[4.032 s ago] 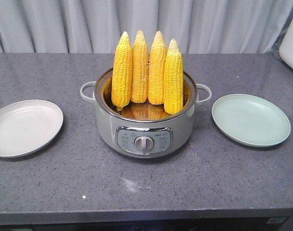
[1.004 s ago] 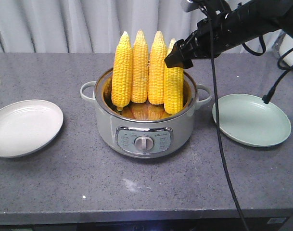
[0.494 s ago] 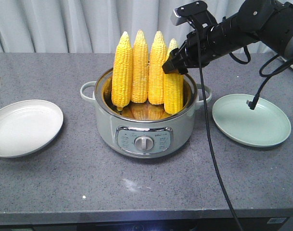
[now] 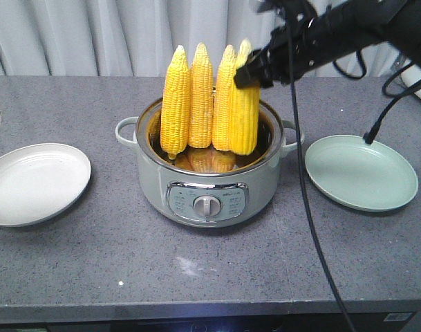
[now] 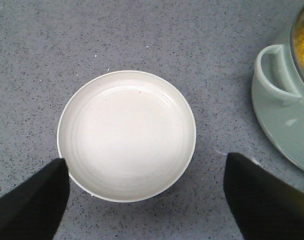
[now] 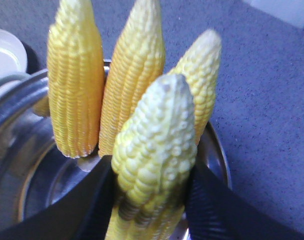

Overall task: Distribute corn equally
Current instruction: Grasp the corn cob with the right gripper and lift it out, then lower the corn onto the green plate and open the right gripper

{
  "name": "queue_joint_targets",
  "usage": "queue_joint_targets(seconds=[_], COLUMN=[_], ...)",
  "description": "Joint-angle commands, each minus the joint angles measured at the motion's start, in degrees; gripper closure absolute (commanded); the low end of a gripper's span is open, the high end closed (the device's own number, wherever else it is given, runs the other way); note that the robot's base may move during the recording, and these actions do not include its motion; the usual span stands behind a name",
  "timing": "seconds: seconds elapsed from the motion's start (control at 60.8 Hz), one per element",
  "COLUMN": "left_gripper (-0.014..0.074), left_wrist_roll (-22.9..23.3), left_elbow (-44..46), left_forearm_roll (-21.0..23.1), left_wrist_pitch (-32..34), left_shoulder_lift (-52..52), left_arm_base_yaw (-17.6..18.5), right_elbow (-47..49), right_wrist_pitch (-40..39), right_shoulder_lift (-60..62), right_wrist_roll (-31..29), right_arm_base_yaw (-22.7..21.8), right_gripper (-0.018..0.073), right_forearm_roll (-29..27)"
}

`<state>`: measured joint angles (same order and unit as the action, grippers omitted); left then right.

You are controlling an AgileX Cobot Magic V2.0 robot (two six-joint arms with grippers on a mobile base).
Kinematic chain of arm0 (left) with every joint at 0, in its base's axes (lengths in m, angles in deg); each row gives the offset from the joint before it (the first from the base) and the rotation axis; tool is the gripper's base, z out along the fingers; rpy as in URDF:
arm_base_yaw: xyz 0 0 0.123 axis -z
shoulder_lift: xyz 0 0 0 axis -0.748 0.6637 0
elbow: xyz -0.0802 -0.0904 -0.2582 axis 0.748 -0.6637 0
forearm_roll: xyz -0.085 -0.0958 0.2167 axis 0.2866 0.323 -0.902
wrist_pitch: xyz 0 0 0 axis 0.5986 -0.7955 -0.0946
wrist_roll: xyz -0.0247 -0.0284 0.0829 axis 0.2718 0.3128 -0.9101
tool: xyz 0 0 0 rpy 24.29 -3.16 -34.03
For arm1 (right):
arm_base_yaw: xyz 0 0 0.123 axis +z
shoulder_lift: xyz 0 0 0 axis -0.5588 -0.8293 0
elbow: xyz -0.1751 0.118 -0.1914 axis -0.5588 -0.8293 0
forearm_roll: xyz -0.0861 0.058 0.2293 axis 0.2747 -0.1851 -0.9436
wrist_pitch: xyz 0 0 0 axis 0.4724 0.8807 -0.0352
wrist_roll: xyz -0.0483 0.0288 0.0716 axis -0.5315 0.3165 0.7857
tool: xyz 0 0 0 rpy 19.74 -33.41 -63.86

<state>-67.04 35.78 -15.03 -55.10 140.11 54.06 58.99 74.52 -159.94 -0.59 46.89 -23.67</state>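
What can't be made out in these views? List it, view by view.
Front view: the right claw hides the gripped cob's upper side.
Right wrist view: that cob's lower end is cut off by the bottom edge.
Left wrist view: the left claw shows only two dark tips; the rest lies below the frame.
Front view: lettering on the pot is too small.
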Motion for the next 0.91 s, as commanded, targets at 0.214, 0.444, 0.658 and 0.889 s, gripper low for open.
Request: queue_joint_targets(seconds=[0.214,0.444,0.658,0.889], left_gripper=[0.0004,0.0004,0.0004,0.0004], left_wrist_roll=[0.40,0.40,0.40,0.40], left_elbow=[1.90,1.90,1.90,1.90], left_forearm_roll=[-0.16,-0.18,-0.18,-0.18], left_wrist_pitch=[2.93,2.99,2.99,3.40], left_shoulder_lift=[-0.83,-0.83,-0.83,-0.83], left_arm_base_yaw=[0.12,0.12,0.12,0.12], right_elbow=[17.48,16.97,11.98,1.34], right_wrist_pitch=[14.71,18.12,18.12,18.12], right_shoulder_lift=[4.33,4.01,2.88,2.88], right_wrist_roll=[9.36,13.77,14.41,12.09], right_arm_base_yaw=[-8.58,-18.54,-24.48,-28.44], right_gripper=[0.0393,0.0386,0.0384,0.0377], right_forearm_roll=[-1.53,-3.71,-3.40,-4.76])
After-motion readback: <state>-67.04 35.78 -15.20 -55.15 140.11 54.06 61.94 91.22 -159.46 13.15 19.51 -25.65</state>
